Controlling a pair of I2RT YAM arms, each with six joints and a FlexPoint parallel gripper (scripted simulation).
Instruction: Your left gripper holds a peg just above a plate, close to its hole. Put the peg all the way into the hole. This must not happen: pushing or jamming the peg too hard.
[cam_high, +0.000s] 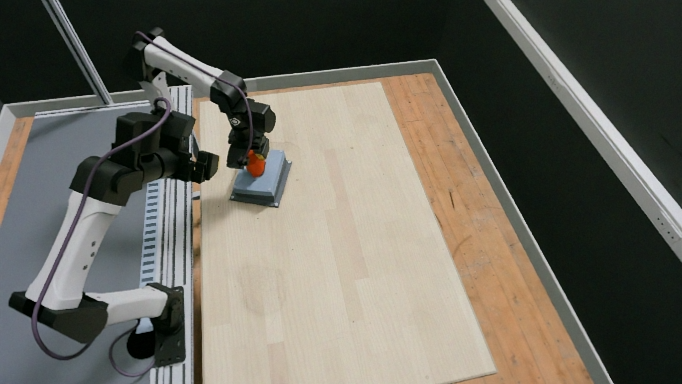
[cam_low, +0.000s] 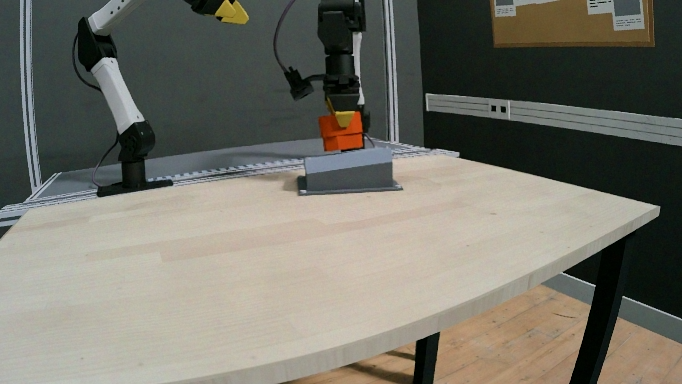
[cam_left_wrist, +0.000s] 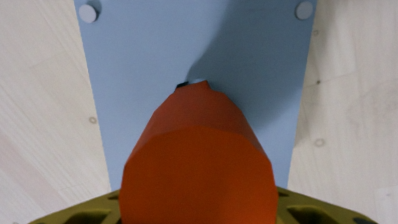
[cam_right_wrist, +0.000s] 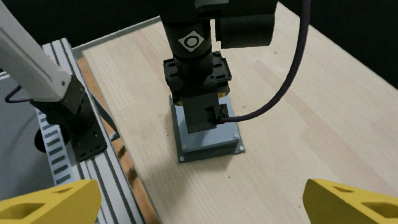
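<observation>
An orange, many-sided peg (cam_high: 256, 168) (cam_low: 343, 142) (cam_left_wrist: 199, 165) is between the yellow fingers of my left gripper (cam_low: 344, 119) (cam_left_wrist: 198, 192), which is shut on it. The blue-grey plate (cam_high: 257, 186) (cam_low: 350, 178) (cam_left_wrist: 135, 60) (cam_right_wrist: 212, 140) is a raised block with a sloping top. The peg's lower end is at or just over that top; contact cannot be told. In the left wrist view only a small dark sliver of the hole shows beyond the peg's tip; the peg hides the rest. My right gripper (cam_right_wrist: 201, 188) is open and empty, away from the plate.
The plate sits on the light wooden table (cam_high: 320, 240) (cam_low: 250, 280), near the metal rail (cam_high: 175, 240) that carries the arms. The right arm (cam_high: 85, 240) is folded back over the rail. Small round studs (cam_left_wrist: 88, 13) mark the plate's corners.
</observation>
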